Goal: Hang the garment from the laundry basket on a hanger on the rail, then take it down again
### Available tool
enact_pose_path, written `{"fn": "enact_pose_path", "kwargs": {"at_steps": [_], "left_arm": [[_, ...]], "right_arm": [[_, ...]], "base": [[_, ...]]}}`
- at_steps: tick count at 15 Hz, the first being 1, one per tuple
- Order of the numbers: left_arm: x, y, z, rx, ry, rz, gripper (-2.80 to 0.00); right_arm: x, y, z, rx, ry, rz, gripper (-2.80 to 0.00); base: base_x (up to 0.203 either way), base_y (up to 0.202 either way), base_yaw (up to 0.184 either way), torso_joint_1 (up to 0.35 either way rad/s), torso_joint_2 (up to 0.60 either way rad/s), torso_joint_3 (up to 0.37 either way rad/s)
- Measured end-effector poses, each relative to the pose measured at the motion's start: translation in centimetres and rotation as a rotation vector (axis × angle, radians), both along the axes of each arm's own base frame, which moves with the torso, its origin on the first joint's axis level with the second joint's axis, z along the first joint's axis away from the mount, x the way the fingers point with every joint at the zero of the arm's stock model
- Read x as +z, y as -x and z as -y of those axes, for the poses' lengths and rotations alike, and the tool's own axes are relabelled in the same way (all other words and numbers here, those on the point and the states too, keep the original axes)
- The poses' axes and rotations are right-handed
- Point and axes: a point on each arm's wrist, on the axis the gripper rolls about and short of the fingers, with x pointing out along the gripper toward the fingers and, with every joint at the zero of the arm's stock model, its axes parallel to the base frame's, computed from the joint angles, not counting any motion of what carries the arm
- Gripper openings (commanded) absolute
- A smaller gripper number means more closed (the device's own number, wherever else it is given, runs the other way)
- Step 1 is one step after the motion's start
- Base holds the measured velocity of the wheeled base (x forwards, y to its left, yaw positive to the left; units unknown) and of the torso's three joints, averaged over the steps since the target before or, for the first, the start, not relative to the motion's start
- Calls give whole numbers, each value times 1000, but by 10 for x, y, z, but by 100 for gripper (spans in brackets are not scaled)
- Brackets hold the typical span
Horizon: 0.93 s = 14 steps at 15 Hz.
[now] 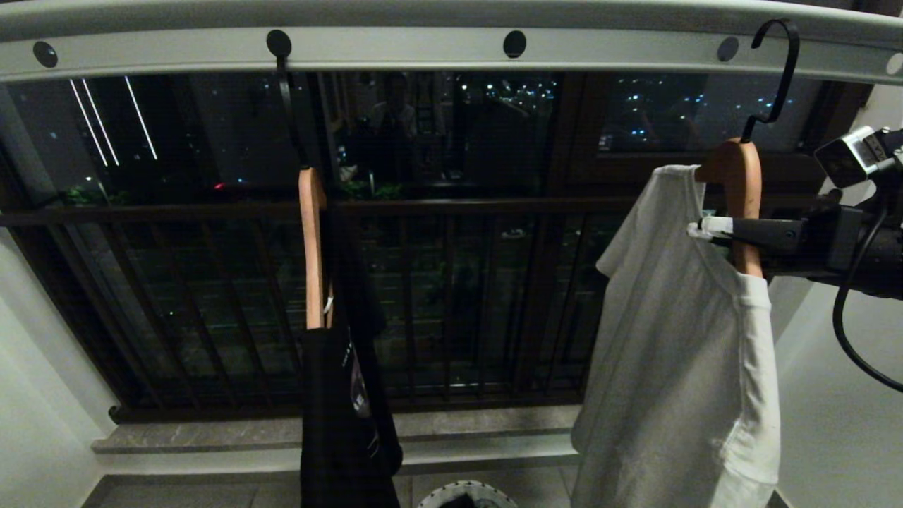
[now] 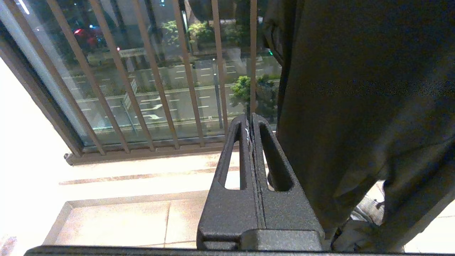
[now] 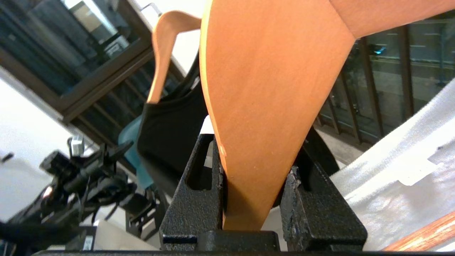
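The pale grey rail (image 1: 395, 49) with dark round holes runs across the top. My right gripper (image 1: 734, 233) (image 3: 254, 153) is shut on the neck of a wooden hanger (image 1: 741, 176) (image 3: 270, 89) that carries the garment, a white T-shirt (image 1: 677, 353) (image 3: 391, 170). The hanger's black hook (image 1: 779, 63) reaches up in front of the rail near a hole (image 1: 727, 48); whether it rests on the rail I cannot tell. The laundry basket's whitish rim (image 1: 465, 490) peeks in at the bottom edge. My left gripper (image 2: 251, 122) is shut and empty, low beside a black garment (image 2: 355, 89).
A second wooden hanger (image 1: 312, 247) (image 3: 163, 46) hangs from a rail hole (image 1: 279, 44) with the black garment (image 1: 346, 409) on it. Dark brown window bars (image 1: 451, 296) and a stone sill (image 1: 458, 423) lie behind. White walls close both sides.
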Motion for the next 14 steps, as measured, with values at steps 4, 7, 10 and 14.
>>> {"fn": "enact_pose_path", "kwargs": {"at_steps": [4, 7, 10, 14], "left_arm": [[0, 0, 0, 0, 0, 0, -280], [0, 0, 0, -1, 0, 0, -280], [0, 0, 0, 0, 0, 0, -280], [0, 0, 0, 0, 0, 0, -280]], "right_arm": [[-7, -6, 1, 28, 11, 28, -280], [-12, -13, 3, 30, 14, 42, -280], [-14, -18, 8, 16, 17, 53, -280], [-13, -22, 16, -2, 21, 63, -280]], "base": [[0, 0, 0, 0, 0, 0], [0, 0, 0, 0, 0, 0], [0, 0, 0, 0, 0, 0], [0, 0, 0, 0, 0, 0]]}}
